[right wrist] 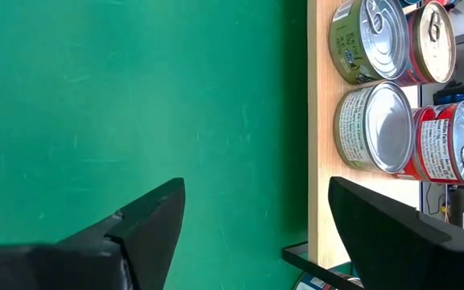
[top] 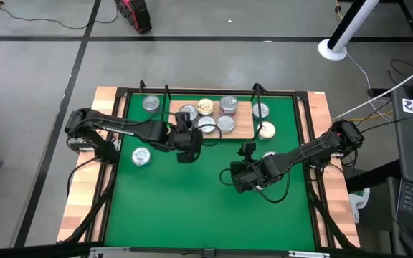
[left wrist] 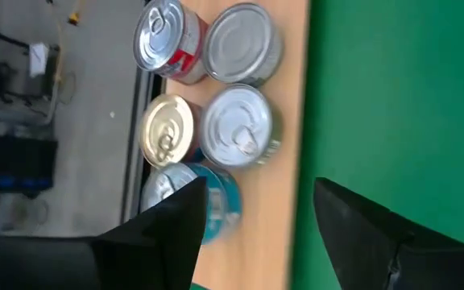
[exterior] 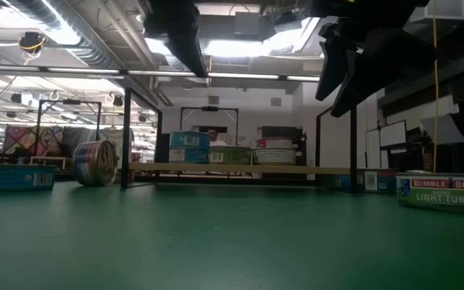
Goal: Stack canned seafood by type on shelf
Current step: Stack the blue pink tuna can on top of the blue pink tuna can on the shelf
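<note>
The shelf (top: 244, 129) is a light wooden board at the mat's far side, and several tins stand on it, such as a gold-lidded one (top: 205, 107) and a silver one (top: 225, 123). My left gripper (top: 185, 143) (left wrist: 258, 193) hovers open over the shelf's near left edge, and a blue-sided tin (left wrist: 220, 197) shows past one finger. My right gripper (top: 246, 152) (right wrist: 256, 189) hangs open over bare mat just near of the shelf. Loose tins rest on the mat: one at the left (top: 141, 156) and a Bumble Bee tuna tin (exterior: 443, 192) at the right.
Another tin (top: 150, 104) stands on the mat left of the shelf. Black wire posts (exterior: 125, 137) rise at the shelf's sides. The green mat (top: 192, 208) lies open toward the near edge. A white stand base (top: 333, 49) sits on the floor beyond the table.
</note>
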`<control>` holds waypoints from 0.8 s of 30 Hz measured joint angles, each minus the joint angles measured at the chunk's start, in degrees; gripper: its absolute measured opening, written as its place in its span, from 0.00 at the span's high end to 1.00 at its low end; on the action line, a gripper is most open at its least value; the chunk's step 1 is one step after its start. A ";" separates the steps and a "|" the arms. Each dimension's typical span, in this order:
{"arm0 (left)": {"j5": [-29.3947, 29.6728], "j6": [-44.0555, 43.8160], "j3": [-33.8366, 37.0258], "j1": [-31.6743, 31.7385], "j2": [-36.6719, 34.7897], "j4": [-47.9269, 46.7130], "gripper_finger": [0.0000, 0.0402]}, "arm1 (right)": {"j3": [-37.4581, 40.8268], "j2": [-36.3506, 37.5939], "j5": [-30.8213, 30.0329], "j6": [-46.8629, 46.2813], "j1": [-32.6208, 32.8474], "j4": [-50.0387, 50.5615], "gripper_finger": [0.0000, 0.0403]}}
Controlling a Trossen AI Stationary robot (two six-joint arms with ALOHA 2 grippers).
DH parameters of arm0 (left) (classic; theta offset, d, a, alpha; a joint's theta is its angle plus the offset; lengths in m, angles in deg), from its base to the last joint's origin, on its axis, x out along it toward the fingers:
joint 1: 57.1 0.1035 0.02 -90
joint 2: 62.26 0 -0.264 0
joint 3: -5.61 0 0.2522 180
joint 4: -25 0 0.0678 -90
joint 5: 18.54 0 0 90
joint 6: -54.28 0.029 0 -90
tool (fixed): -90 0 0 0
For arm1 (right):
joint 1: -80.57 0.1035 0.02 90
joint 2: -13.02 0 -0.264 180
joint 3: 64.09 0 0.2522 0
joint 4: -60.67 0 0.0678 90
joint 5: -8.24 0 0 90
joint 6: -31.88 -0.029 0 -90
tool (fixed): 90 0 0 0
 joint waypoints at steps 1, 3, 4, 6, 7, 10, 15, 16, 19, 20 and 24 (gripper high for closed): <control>0.02 -2.27 -0.76 -0.88 -0.02 -1.48 0.45 | 0.00 0.00 0.00 0.00 -0.02 -0.02 0.24; 0.01 -5.94 -1.81 -2.53 -0.04 -4.36 0.45 | 0.00 0.00 0.00 0.00 -0.01 -0.01 0.24; 0.00 -7.55 -2.15 -3.23 -0.04 -5.65 0.45 | 0.00 0.00 0.00 0.00 -0.01 -0.02 0.24; 0.02 -10.61 -2.28 -4.44 -0.04 -7.45 0.45 | 0.00 0.00 0.00 0.00 -0.02 -0.02 0.24; 0.07 -12.15 -2.28 -4.89 -0.04 -8.28 0.45 | 0.00 0.00 0.00 0.00 -0.02 -0.02 0.24; 0.18 -17.06 -2.28 -6.09 -0.04 -10.62 0.45 | 0.00 0.00 0.00 0.00 -0.01 -0.02 0.24; -0.40 -26.07 -2.28 -7.67 -0.04 -17.33 0.45 | 0.00 0.00 0.00 0.00 -0.02 -0.02 0.24; -0.85 -28.96 -2.28 -7.93 -0.04 -19.39 0.45 | 0.00 0.00 0.00 0.00 -0.02 -0.02 0.24; -3.67 -40.22 -2.28 -8.60 -0.04 -25.66 0.45 | 0.00 0.00 0.00 0.00 -0.02 -0.02 0.24; -5.22 -44.22 -2.28 -8.64 -0.04 -27.81 0.45 | 0.00 0.00 0.00 0.00 0.00 -0.02 0.24; -11.67 -55.50 -2.28 -8.57 -0.04 -36.68 0.45 | 0.00 0.00 0.00 0.00 -0.02 -0.02 0.24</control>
